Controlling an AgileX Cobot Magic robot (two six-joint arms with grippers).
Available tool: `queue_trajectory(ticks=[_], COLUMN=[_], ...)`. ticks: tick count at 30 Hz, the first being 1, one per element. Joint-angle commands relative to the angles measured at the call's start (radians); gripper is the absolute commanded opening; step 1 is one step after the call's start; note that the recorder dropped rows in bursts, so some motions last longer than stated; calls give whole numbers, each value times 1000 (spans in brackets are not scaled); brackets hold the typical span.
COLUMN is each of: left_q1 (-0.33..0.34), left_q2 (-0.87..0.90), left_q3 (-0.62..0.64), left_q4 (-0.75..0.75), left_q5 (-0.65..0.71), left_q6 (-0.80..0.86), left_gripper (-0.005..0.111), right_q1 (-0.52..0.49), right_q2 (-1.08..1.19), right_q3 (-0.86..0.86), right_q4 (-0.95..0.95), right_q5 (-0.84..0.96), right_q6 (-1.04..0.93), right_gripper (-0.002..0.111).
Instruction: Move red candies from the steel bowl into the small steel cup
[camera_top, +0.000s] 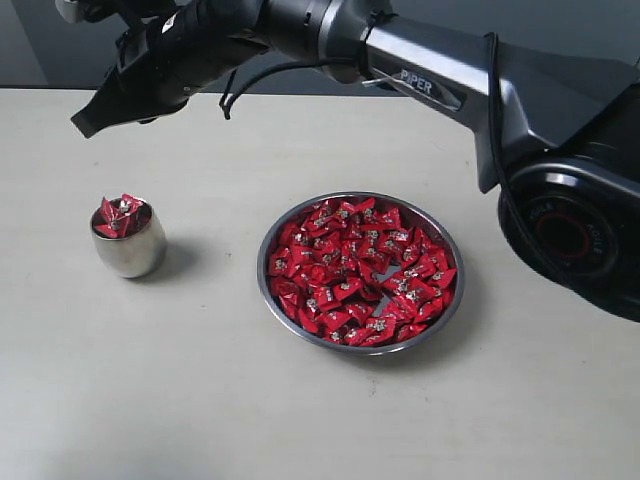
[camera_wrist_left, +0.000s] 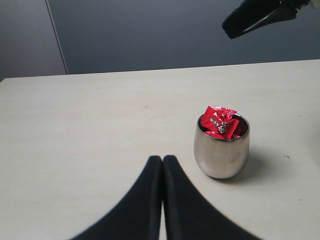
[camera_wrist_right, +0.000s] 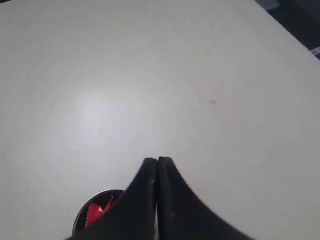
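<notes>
Jaws clenched empty on the right gripper (camera_top: 92, 118), poised high near the small rounded steel cup (camera_top: 128, 245), already topped with red foil-wrapped candies (camera_top: 120, 214). Most lie in the wide shallow steel bowl (camera_top: 261, 272). Left gripper (camera_wrist_left: 162, 161), also clamped empty, waits well away from the cup, probably keeping clear.

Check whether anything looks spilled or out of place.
Nothing spilled: the red candies sit inside the steel bowl or the small steel cup, both upright. Only oddity: the cup's heap pokes above its rim.
</notes>
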Motion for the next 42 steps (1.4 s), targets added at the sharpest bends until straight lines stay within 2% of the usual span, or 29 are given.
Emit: queue_trajectory(ticks=[1, 9, 17, 21, 29, 31, 36, 42], left_q1=[-7, -7, -7, -7, -7, -7, -7, -7], left_q2=[-4, -4, -4, -4, -4, -4, -4, -4], left_q3=[4, 4, 4, 4, 4, 4, 4, 4], left_q4=[1, 1, 1, 1, 1, 1, 1, 1], left_q5=[-2, -2, -2, -2, -2, -2, -2, -2], left_q6=[-3, -3, -3, -3, -3, -3, -3, -3], left_gripper=[0, 0, 0, 0, 0, 0, 0, 0], right_q1=[-16, -68, -68, -68, -68, -68, -68, -68], right_q2=[-23, -146, -535, -703, -935, -978, -1052, -1067], right_q3=[56, 311, 872, 1035, 1198, 1198, 1198, 1198], right_q4=[22, 146, 197, 212, 124, 41, -8, -42], right_q5=[-79, -216, -545, -617, -629, -504, -276, -329], right_q6=[60, -18, -50, -50, -50, -50, -45, -41], right_gripper=[-1, -1, -1, -1, -1, -1, -1, -1])
